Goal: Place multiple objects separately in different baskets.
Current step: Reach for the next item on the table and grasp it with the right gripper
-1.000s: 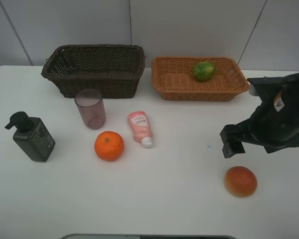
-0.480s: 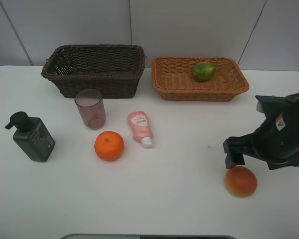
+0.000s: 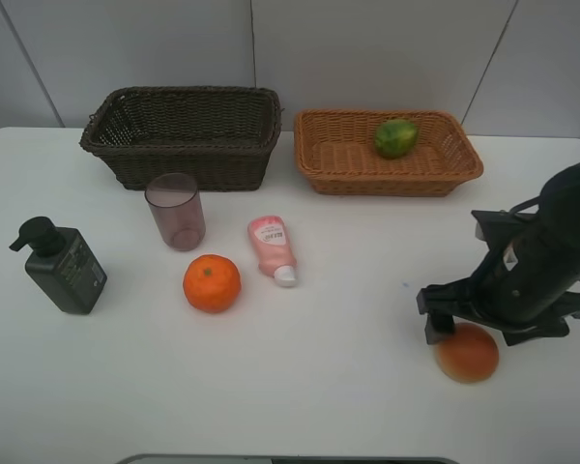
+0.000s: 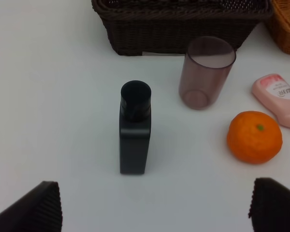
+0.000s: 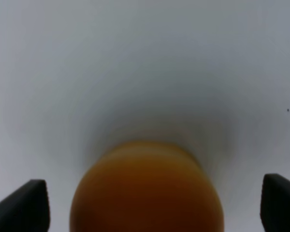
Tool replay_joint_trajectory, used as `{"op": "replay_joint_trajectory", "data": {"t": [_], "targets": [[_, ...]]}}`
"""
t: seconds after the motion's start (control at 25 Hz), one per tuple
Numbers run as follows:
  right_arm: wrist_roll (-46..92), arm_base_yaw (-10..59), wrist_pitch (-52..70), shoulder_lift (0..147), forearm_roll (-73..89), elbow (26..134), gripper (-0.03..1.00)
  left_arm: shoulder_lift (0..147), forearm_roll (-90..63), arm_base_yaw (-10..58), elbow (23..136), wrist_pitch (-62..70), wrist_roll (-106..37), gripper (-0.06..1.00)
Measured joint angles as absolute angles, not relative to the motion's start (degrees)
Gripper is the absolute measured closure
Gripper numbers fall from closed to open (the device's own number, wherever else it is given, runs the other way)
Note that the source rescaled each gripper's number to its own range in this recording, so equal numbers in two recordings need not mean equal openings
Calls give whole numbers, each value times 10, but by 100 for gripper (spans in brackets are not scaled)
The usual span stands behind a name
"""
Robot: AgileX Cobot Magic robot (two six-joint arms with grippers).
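The red-orange fruit (image 3: 467, 354) lies on the white table at the front right. My right gripper (image 3: 474, 329) hangs open just above it, fingers spread to either side; the right wrist view shows the fruit (image 5: 147, 191) close between the two fingertips (image 5: 24, 203). The green mango-like fruit (image 3: 395, 137) lies in the light tan basket (image 3: 333, 164). The dark brown basket (image 3: 188, 145) stands at the back left. The mauve cup (image 3: 175, 211), pink tube (image 3: 272, 248), orange (image 3: 212, 282) and dark pump bottle (image 3: 63, 267) stand on the table. My left gripper (image 4: 154, 203) is open, back from the bottle (image 4: 135, 128).
A grey wall runs behind the baskets. The table's front edge lies close below the red-orange fruit. The left wrist view also shows the cup (image 4: 206, 72), the orange (image 4: 254, 137) and the tube (image 4: 279, 99).
My right gripper has moved down and toward the front, from a little above and behind the red-orange fruit to just over it. Nothing else has moved.
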State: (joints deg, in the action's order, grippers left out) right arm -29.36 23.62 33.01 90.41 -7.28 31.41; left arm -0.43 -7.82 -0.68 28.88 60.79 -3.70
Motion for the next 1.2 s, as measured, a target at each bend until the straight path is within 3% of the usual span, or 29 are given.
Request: {"op": "replay_joint_trajectory", "data": {"t": [0.6, 0.68, 0.72, 0.84, 0.88, 1.2], "targets": [[-294, 236, 299, 946, -73, 314, 8, -4, -78, -7, 289, 608, -37, -6], [-294, 236, 299, 949, -73, 314, 21, -4, -78, -7, 289, 608, -37, -6], [-294, 236, 299, 950, -73, 314, 33, -4, -78, -7, 289, 608, -37, -6], [-294, 236, 299, 951, -62, 314, 88, -4, -78, -7, 289, 608, -37, -6], [-294, 236, 299, 951, -56, 314, 95, -4, -78, -7, 289, 608, -37, -6], [-294, 236, 297, 951, -44, 314, 95, -4, -78, -7, 289, 608, -37, -6]]}}
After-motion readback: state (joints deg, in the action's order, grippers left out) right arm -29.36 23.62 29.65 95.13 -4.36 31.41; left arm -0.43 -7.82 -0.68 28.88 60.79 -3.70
